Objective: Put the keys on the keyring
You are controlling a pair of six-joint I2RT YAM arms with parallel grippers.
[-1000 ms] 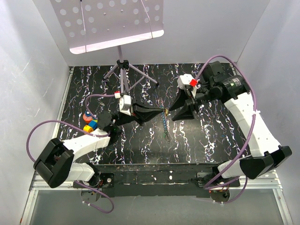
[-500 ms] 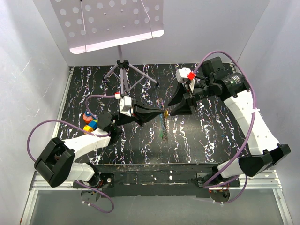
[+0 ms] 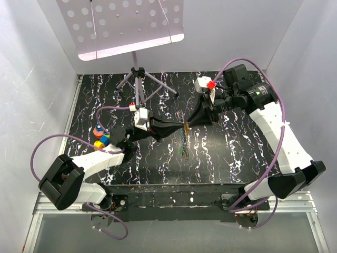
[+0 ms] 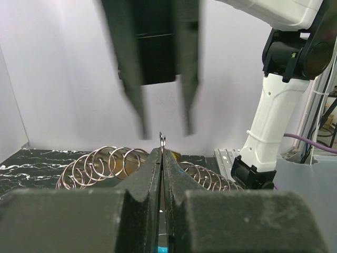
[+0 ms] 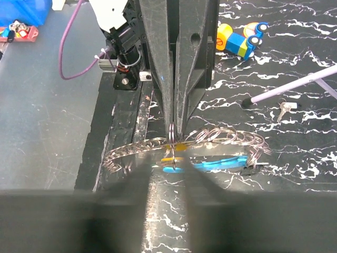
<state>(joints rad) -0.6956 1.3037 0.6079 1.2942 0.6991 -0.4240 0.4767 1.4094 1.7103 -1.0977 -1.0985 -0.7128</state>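
My left gripper (image 3: 181, 125) (image 4: 162, 154) is shut on a thin steel keyring (image 4: 162, 138) that stands edge-on above its pads. A chain of linked rings (image 4: 105, 161) (image 5: 226, 138) arcs to both sides of it. In the right wrist view a yellow-orange key (image 5: 180, 146) and a blue key (image 5: 221, 164) lie just under the chain, below the held keyring (image 5: 171, 134). My right gripper (image 3: 191, 123) (image 4: 165, 132) (image 5: 169, 176) faces the left one tip to tip. Its blurred fingers stand apart on either side of the ring, with nothing between them.
A tripod stand (image 3: 138, 79) with a perforated white plate (image 3: 126, 26) rises at the back. Coloured toy blocks (image 3: 99, 138) (image 5: 239, 42) sit by the left arm. A small silver key (image 5: 284, 109) lies near a tripod leg. White walls enclose the black marbled table (image 3: 231, 153).
My right gripper has moved left, up to the left gripper's tip and the ring. The left arm has stayed still with the ring in its grip.
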